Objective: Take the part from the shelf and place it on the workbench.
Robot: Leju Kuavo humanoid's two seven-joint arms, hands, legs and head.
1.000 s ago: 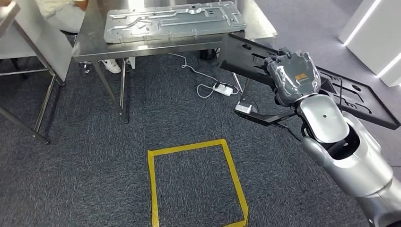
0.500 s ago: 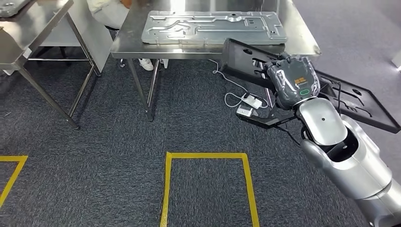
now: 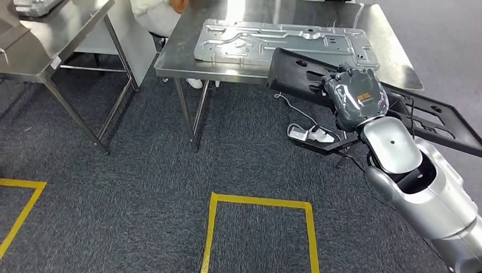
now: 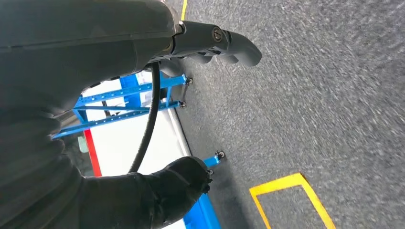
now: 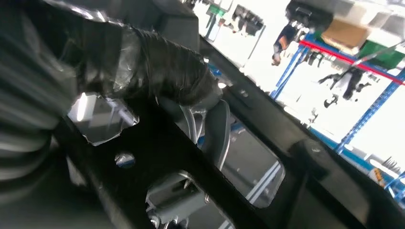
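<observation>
On the far left I see a steel side table (image 3: 40,48). Further right stands the workbench (image 3: 187,54) carrying a silver stamped panel (image 3: 284,42). My left hand (image 4: 210,43) hangs over carpet, fingers curled, holding nothing. My right hand (image 3: 355,96) grips the black part (image 3: 295,71), its far-left corner over the bench's near edge.

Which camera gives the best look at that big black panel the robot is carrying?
The head view: it shows the black panel nearly whole, gripped by the right hand near the steel workbench. The right wrist view shows a close-up of its cutouts.
</observation>
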